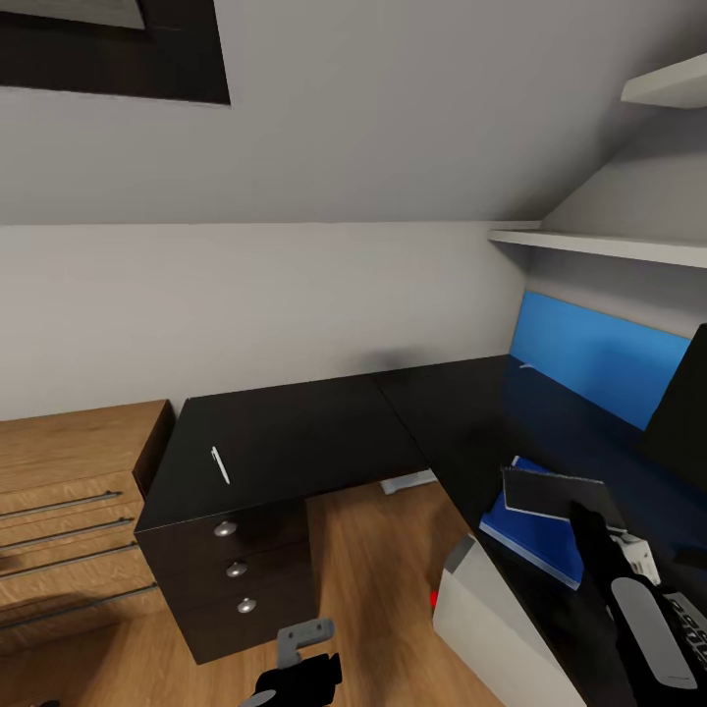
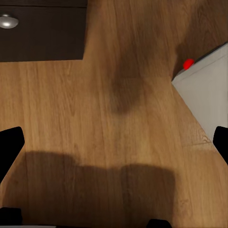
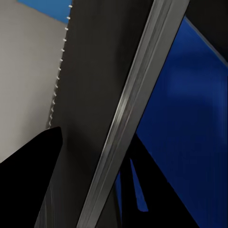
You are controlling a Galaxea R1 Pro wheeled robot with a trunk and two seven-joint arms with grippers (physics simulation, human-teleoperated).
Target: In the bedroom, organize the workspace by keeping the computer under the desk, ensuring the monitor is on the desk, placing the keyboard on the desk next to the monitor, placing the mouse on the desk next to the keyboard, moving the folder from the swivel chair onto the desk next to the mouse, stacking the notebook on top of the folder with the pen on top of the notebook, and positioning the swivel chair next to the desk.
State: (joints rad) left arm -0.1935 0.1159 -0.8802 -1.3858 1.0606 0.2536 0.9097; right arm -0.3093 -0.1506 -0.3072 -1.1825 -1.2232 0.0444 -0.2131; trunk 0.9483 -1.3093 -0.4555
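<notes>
The flat blue folder point(image 1: 538, 538) already lies on the right wing of the black L-shaped counter point(image 1: 295, 442), the right tool point(image 1: 593, 522) apparently gripping the dark-grey spiral notebook point(image 1: 550, 493) above it, while the thin white pen point(image 1: 220, 464) waits far left and the left tool point(image 1: 295, 678) hangs wide.

Even, soft light fills the head view — no harsh highlights, the pale wall point(image 1: 295, 295) shading gently from grey above to lighter below. The black desk point(image 1: 295, 432) top has a dull sheen and mirrors the blue panel point(image 1: 599, 358) faintly. Edges look slightly soft, as in a low-resolution render.

In the left wrist view the wooden floor point(image 2: 95, 104) carries 2 diffuse shadows — 1 broad and dark, 1 fainter smudge. The right wrist view is very close and blurred; a bright streak of glare runs along a grey edge point(image 3: 128, 114).
</notes>
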